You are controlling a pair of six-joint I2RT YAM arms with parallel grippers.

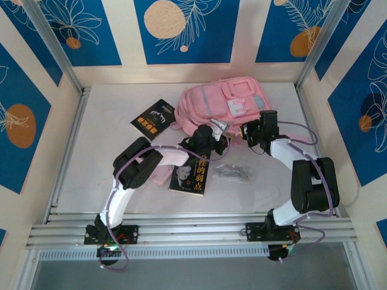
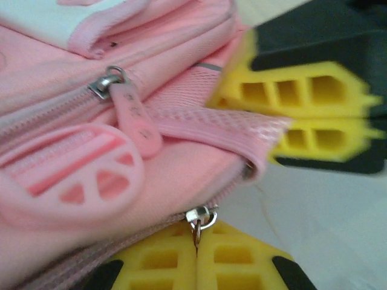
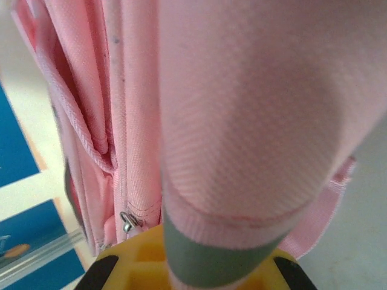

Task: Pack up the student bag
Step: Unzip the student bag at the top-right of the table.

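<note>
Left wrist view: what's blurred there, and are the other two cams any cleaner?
Left wrist: the right gripper at upper right is smeared, edges soft; the zipper pull on the student bag reads sharper. Right wrist: bag fabric crowds the lens, weave visible but soft, background wall out of focus. Top external: even light, faint shadows, no glare, everything in focus.

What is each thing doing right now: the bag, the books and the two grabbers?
student bag, lying flat, looks zipped.
left gripper, shut on a zipper pull.
right gripper, shut on the bag's edge.
black book, closed, lying flat.
portrait book, closed, lying flat.
</note>
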